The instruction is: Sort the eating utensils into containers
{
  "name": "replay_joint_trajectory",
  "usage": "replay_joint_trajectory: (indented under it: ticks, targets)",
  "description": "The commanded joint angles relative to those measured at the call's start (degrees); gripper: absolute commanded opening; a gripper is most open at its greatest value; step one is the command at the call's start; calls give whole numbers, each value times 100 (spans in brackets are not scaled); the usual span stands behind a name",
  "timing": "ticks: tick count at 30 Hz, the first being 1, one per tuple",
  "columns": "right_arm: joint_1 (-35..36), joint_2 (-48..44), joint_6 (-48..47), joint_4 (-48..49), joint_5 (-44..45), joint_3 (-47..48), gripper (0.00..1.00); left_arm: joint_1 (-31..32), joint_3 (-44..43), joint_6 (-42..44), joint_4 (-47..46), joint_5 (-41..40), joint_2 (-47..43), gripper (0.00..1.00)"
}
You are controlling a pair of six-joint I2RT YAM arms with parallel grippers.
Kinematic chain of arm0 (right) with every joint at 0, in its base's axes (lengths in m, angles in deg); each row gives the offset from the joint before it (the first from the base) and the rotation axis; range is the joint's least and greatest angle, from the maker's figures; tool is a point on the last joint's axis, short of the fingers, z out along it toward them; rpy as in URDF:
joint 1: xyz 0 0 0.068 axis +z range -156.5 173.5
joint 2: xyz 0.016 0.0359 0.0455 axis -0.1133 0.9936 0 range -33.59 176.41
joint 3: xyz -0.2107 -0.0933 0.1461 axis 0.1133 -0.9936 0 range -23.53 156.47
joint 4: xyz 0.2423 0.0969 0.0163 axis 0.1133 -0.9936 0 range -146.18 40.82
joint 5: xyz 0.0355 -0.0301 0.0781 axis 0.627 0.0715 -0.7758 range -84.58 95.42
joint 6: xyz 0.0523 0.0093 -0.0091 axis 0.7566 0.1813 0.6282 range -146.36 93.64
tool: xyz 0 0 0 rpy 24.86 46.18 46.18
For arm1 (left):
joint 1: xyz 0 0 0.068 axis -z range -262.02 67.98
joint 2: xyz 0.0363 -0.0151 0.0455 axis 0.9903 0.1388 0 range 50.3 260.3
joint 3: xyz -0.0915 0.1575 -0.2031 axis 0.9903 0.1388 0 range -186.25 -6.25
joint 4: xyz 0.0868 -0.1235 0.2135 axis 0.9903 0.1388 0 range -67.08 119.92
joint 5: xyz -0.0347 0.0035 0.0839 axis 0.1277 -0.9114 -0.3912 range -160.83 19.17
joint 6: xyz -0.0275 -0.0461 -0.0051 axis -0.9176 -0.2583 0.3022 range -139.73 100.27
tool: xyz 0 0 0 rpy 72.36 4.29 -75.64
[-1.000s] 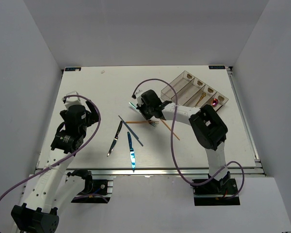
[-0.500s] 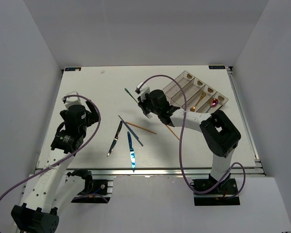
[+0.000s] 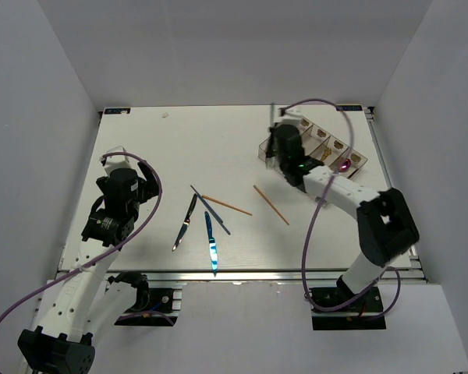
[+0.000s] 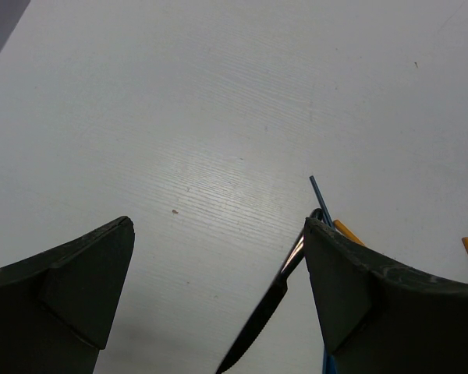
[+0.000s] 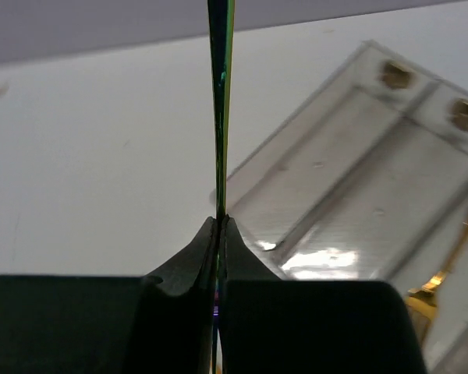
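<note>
Iridescent metal, dark with a green and purple sheen, shows edge-on as a thin strip. This iridescent utensil [image 5: 221, 93] is pinched between the black fingertips of the right gripper [image 5: 220, 222], whose jaws are pressed tight on it. Seen on edge like this, I cannot tell whether it is a fork, a knife or a spoon. The gripper holds it over the near left end of the tray [image 3: 303, 125], though I cannot tell if the two touch.

The tray is a clear, smoky plastic box of four long narrow compartments, set slantwise in the far right corner of the desk [image 3: 156, 156]. Up close its walls are glossy, and a small brownish label [image 5: 395, 74] sits at the far end of each compartment. A slim gold utensil [image 3: 325, 156] lies in the third compartment from the left. A shiny purple spoon [image 3: 345, 165] lies in the rightmost one.

The desk is matt white with a fine wood grain. Five slender pieces lie around its middle:
- a black knife [image 3: 185, 222];
- a glossy blue knife [image 3: 210, 243] just beside it, nearer the front edge;
- a thin blue chopstick [image 3: 212, 210] slanting past both knives;
- an orange chopstick [image 3: 227, 205] near the blue one;
- a second orange chopstick [image 3: 271, 204] lying apart, toward the tray.

Near the left edge, the left gripper [image 4: 218, 234] hangs above bare desk. Its dark wedge-shaped fingers [image 4: 78, 273] are spread wide with nothing between them, and the black knife's handle end lies close by its right finger.
</note>
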Motion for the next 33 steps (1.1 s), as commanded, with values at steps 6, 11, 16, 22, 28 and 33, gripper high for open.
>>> replay_joint_trajectory:
  ticks: [6, 11, 16, 22, 28, 33]
  targets:
    - [-1736, -856, 3116, -847, 1048, -577, 0, -17, 32, 26, -30, 14, -98, 98]
    - [-2212, -478, 3530, -1278, 776, -419, 0, -17, 23, 26, -30, 23, -80, 98]
    - [-2520, -249, 3821, -1173, 389, -664, 0, -17, 32, 26, -48, 32, -72, 98]
    - [-2634, 50, 3672, -1111, 90, -604, 5, -17, 40, 35, -39, 58, -28, 98]
    - [-2643, -29, 3496, -1033, -24, -647, 49, -17, 32, 35, -39, 58, -1, 98]
    - [-2608, -406, 2865, -813, -401, -682, 54, -17, 23, 35, -48, 67, 8, 98]
